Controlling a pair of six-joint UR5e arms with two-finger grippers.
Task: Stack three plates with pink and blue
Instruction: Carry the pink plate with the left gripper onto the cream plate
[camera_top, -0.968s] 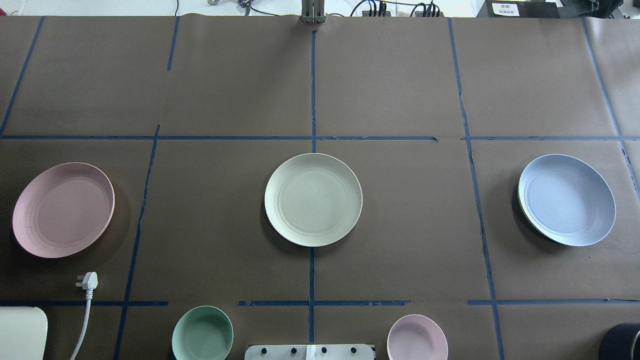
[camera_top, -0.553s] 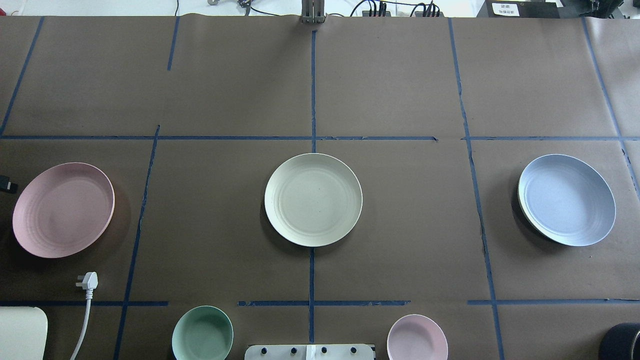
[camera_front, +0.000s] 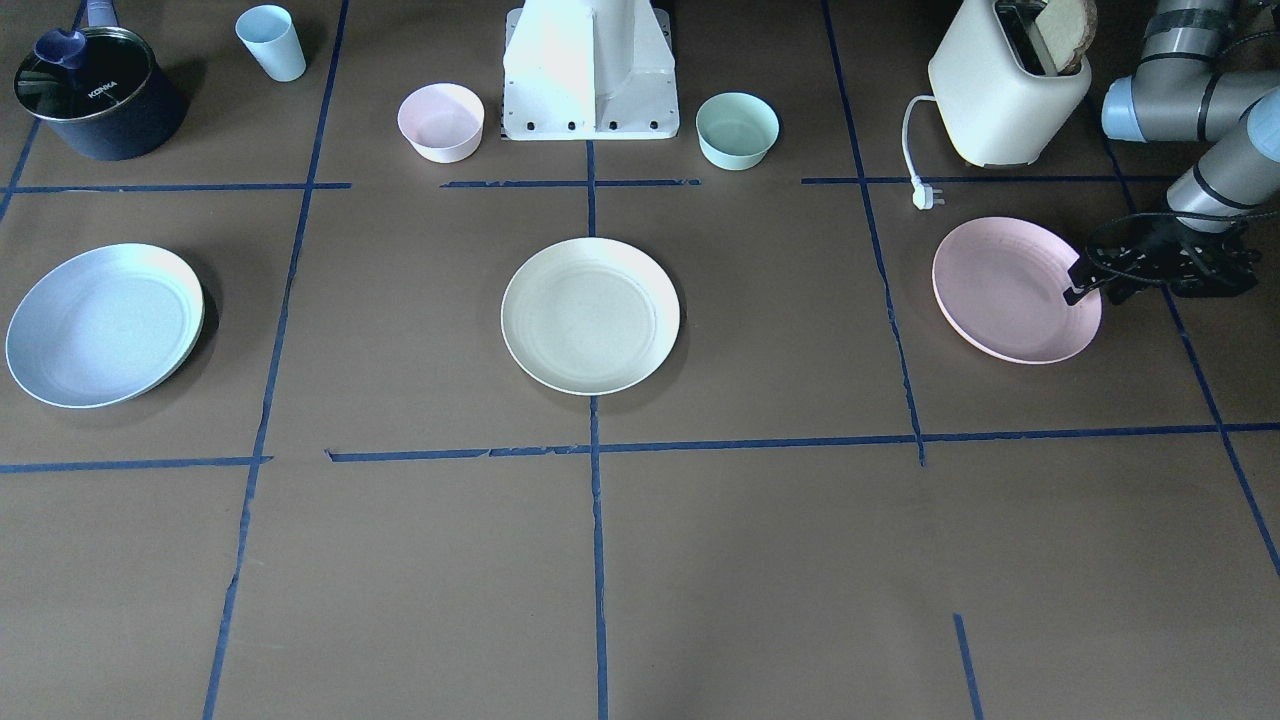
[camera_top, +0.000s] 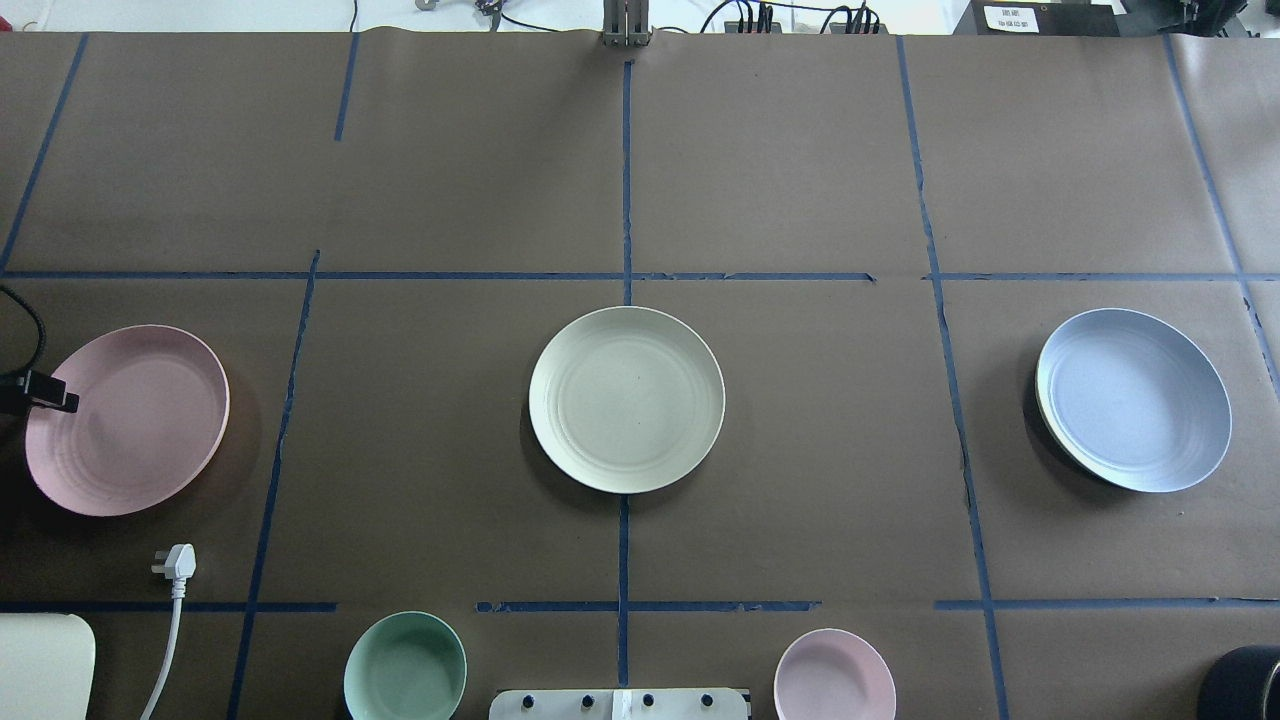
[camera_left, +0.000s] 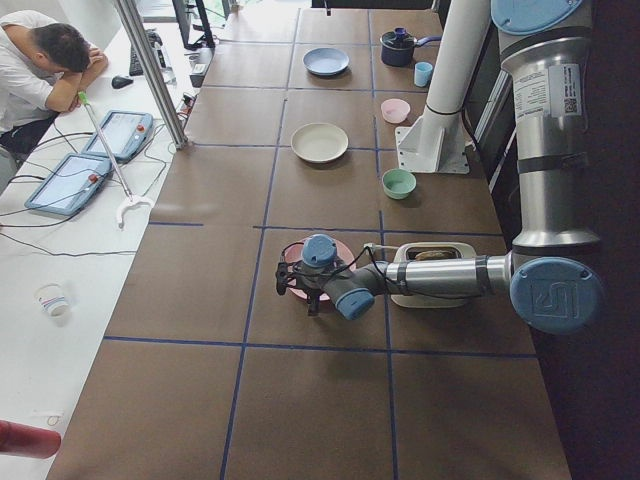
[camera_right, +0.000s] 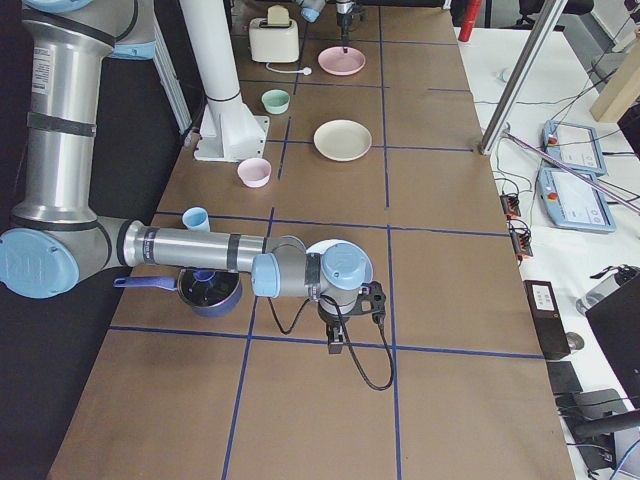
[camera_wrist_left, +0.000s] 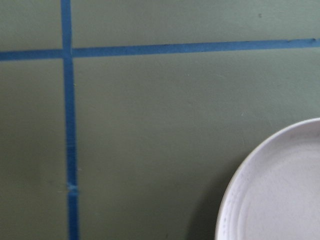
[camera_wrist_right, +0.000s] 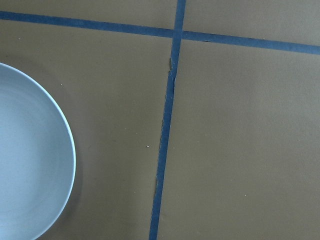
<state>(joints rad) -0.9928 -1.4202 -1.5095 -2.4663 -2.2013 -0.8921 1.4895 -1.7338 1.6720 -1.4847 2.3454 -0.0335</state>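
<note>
Tabletop (camera_top: 800, 180): cream plate (camera_top: 627, 399) centre, pink plate (camera_top: 127, 420) robot's left, blue plate (camera_top: 1133, 399) right, all apart, unstacked. Saucepan (camera_front: 95, 95) lid reads KONKA. Left pincer (camera_front: 1078, 280) over pink rim, right pincer (camera_right: 337, 342) beside blue plate; both are open, with no hold on either. Arm label (camera_left: 555, 90) unreadable.

A pale pink plate (camera_top: 135, 420), a cream plate (camera_top: 626, 399), a pale blue plate (camera_top: 1135, 400); brown tabletop (camera_top: 800, 180) crossed by blue tape lines (camera_top: 627, 180); mint-green bowl (camera_top: 405, 668).

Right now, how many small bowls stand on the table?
2. The pink bowl is beside the robot's base, on its right; the mint-green bowl is on its left. No other bowl shows.
</note>
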